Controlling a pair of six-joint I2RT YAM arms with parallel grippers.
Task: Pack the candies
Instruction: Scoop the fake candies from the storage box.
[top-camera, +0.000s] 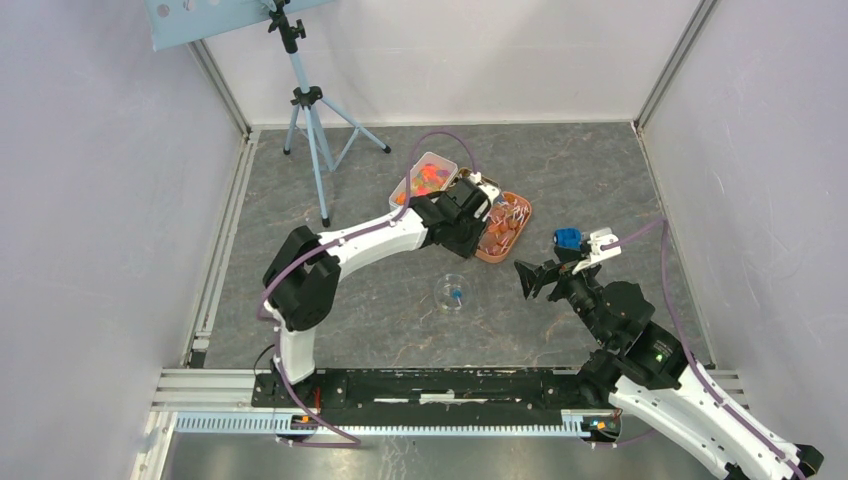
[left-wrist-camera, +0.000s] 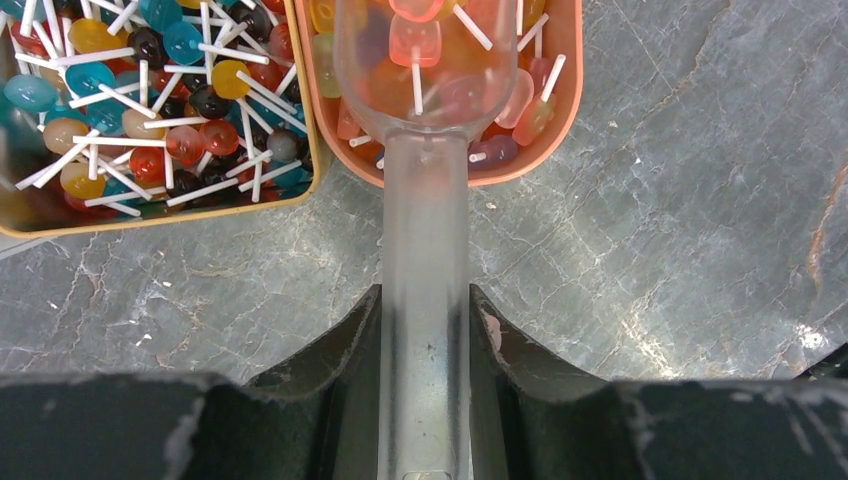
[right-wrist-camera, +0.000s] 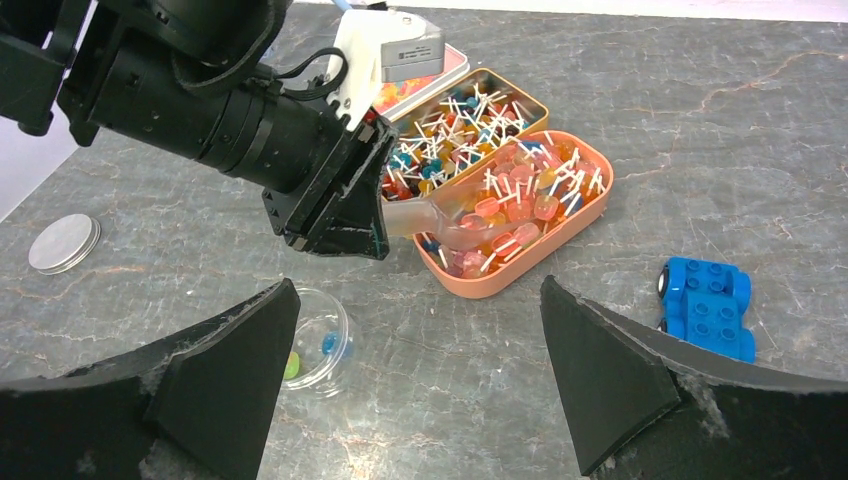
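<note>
- Right claw (right-wrist-camera: 417, 290): black fingers spread wide apart, empty, held above the grey marbled tabletop (right-wrist-camera: 450, 420).
- Clear round dish (right-wrist-camera: 318, 342): on the tabletop just beyond the right claw, between the two arms; one green and one blue sweet inside.
- Left claw (left-wrist-camera: 425, 300): clamped tight on the handle of a clear plastic scoop (left-wrist-camera: 425, 220).
- Scoop bowl: down in the orange tray (left-wrist-camera: 573, 70), among the candies (left-wrist-camera: 530, 120).
- Candies: white-stick lollipops, pink, red and orange, in the orange tray; blue, yellow, red and dark ones in the tan tray (left-wrist-camera: 150, 218) just beside it; loose orange, red and pink pieces in a clear box (top-camera: 428, 175) behind both.
- Blue toy car (right-wrist-camera: 708, 305): brick-built, studs on top, on the tabletop near the orange tray, not touching it.
- Round metal lid (right-wrist-camera: 63, 243): flat on the tabletop, well apart from the trays.
- Pale blue tripod (top-camera: 310, 110): at the far side, carrying a blue board.
</note>
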